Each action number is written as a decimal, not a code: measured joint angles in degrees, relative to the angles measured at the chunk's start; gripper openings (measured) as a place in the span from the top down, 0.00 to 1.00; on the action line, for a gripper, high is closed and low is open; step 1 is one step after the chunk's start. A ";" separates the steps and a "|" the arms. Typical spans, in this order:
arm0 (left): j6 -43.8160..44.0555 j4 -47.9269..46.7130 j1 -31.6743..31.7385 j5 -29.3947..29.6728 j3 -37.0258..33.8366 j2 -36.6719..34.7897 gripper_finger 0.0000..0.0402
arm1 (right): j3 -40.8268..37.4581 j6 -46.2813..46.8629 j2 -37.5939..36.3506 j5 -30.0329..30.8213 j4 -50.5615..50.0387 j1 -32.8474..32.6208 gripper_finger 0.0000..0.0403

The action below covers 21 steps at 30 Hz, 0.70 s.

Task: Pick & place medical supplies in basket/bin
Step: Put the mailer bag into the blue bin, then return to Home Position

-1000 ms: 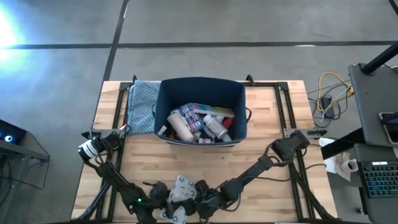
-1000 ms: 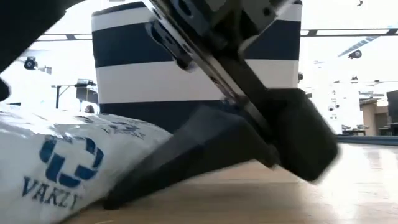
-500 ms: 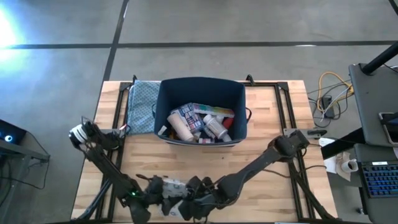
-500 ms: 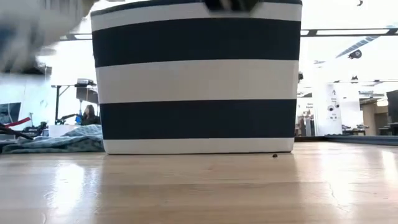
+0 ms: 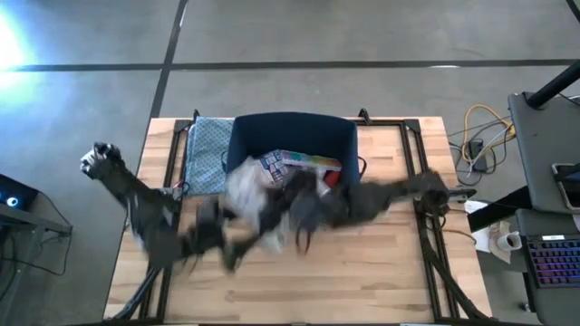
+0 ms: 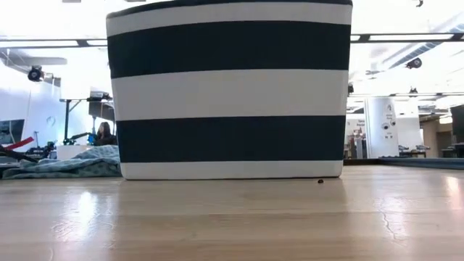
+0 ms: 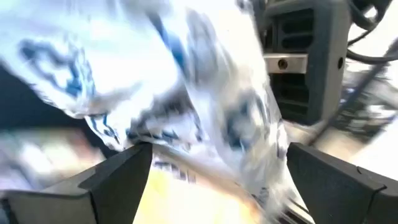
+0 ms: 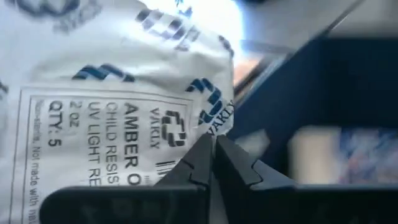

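Observation:
A white printed packet [image 5: 246, 190] of the medical supplies hangs above the table just before the near wall of the navy basket/bin [image 5: 292, 127]. My right gripper [image 5: 276, 213] is shut on it; its wrist view shows the packet's label [image 8: 112, 99] and the bin wall [image 8: 323, 87]. My left gripper [image 5: 222, 244] stands open near the packet's left side, with the blurred packet [image 7: 186, 81] ahead of its fingers. Several supplies [image 5: 304, 172] lie inside the bin. The low view shows only the striped bin [image 6: 228, 94] standing on the table. My right gripper pinches the packet's film beside the printed label [image 8: 205, 134] between its two shut fingers. It reaches in from the table's right. The packet is lifted clear of the table and bulges beyond the fingers. My left gripper: whether it touches the packet I cannot tell, because of blur.
A blue patterned cloth [image 5: 207, 154] lies left of the bin, also low in the low view as cloth [image 6: 65, 163]. Bare wood [image 5: 362, 272] spreads toward the near edge. Black frame rails [image 5: 421, 172] run along both sides of the table.
Both grippers have swung up from the near edge toward the bin. The white packet, which lay on the table there, is now lifted clear and carried to the bin's near wall. The left arm has gone forward as it rose.

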<state>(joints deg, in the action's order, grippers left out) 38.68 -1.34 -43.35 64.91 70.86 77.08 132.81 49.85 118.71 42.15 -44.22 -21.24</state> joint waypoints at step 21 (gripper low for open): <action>2.46 -41.19 28.64 -18.80 7.86 -7.57 0.12 | -2.02 14.57 -19.41 6.91 -42.67 -1.27 0.84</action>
<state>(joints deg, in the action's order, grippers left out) 41.15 -42.53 -14.71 46.11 78.72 69.52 130.79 64.42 99.30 49.06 -86.89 -22.51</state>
